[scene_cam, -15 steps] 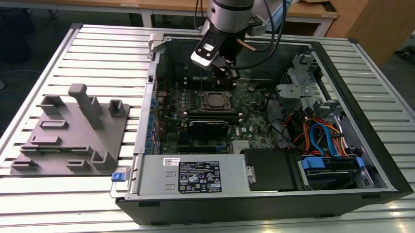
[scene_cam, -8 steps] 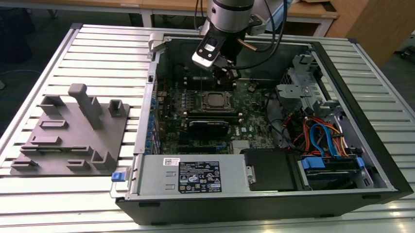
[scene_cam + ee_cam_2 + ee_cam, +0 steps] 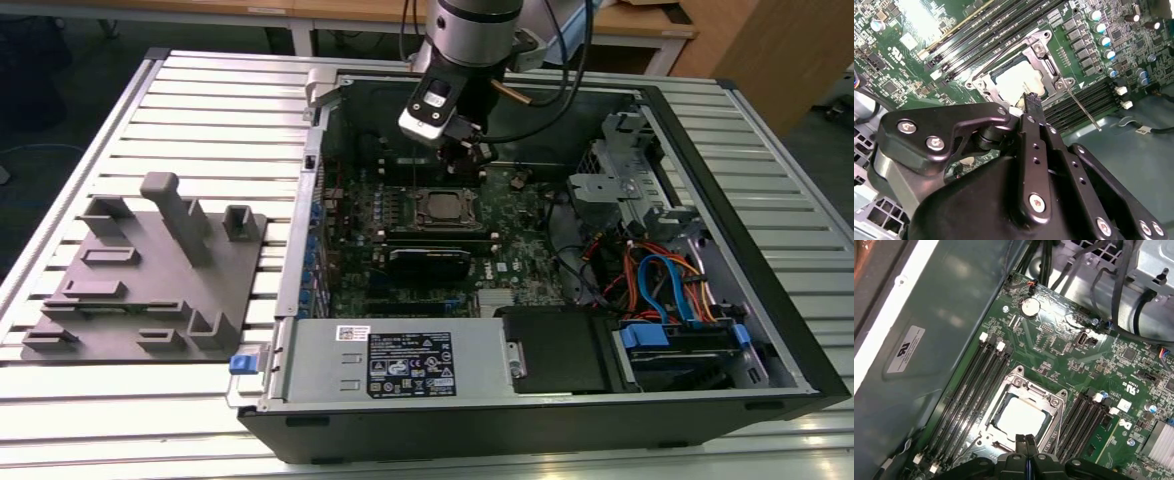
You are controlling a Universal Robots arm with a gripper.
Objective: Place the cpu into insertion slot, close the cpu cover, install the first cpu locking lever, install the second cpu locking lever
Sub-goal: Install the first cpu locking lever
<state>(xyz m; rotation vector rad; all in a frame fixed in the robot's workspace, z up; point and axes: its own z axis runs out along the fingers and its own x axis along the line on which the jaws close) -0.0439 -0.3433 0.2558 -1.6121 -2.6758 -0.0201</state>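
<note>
The cpu (image 3: 1019,416) (image 3: 1018,80), a dull silver square, lies in the insertion slot (image 3: 441,207) on the green board. The cpu cover (image 3: 1053,407) (image 3: 1046,54), a thin silver frame, lies flat around it. A thin metal locking lever (image 3: 1081,107) sticks out from one corner of the socket across the memory slots. My gripper (image 3: 1025,441) (image 3: 1032,101) (image 3: 467,150) hangs just above the socket's edge, its two black fingers pressed together with nothing between them.
Long black memory slots (image 3: 979,385) flank the socket. A black and silver power-supply box (image 3: 400,365) fills the case's front, and a drive cage with coloured cables (image 3: 667,280) is on the exterior view's right. A grey fixture with pegs (image 3: 147,270) stands outside the case.
</note>
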